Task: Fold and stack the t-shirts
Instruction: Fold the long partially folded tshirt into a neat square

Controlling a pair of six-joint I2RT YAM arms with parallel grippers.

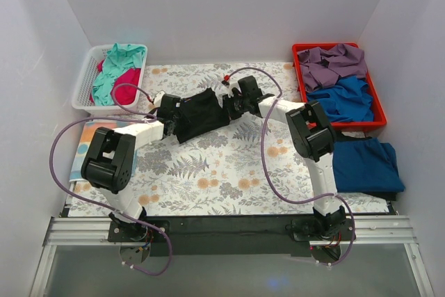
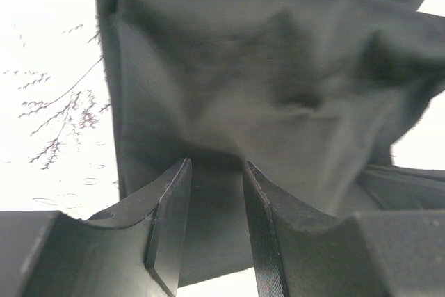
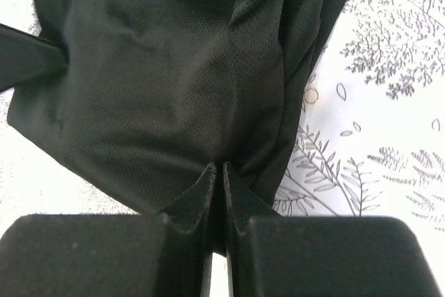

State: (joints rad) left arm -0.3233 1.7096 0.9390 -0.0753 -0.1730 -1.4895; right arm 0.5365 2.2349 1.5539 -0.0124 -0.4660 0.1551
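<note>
The floral-sheeted tabletop (image 1: pixel 208 179) fills the top view. Toward 12 o'clock of its centre, the black t-shirt (image 1: pixel 201 115) is stretched as a crumpled band between the two arms. A dark blue t-shirt (image 1: pixel 366 163) lies folded flat at 4 o'clock, on the tabletop's right edge. The red bin (image 1: pixel 379 124) at 2 o'clock holds purple cloth (image 1: pixel 334 62) and blue cloth (image 1: pixel 348 99). The white basket (image 1: pixel 83 92) at 10 o'clock holds a teal t-shirt (image 1: pixel 118 60) bunched over a magenta t-shirt (image 1: pixel 126 92). The right claw (image 3: pixel 219 168) is clenched almost fully, pinching the black t-shirt's edge at its 3 o'clock end. The left claw (image 2: pixel 215 168) is closing at the 9 o'clock end, its fingers still partly open.
</note>
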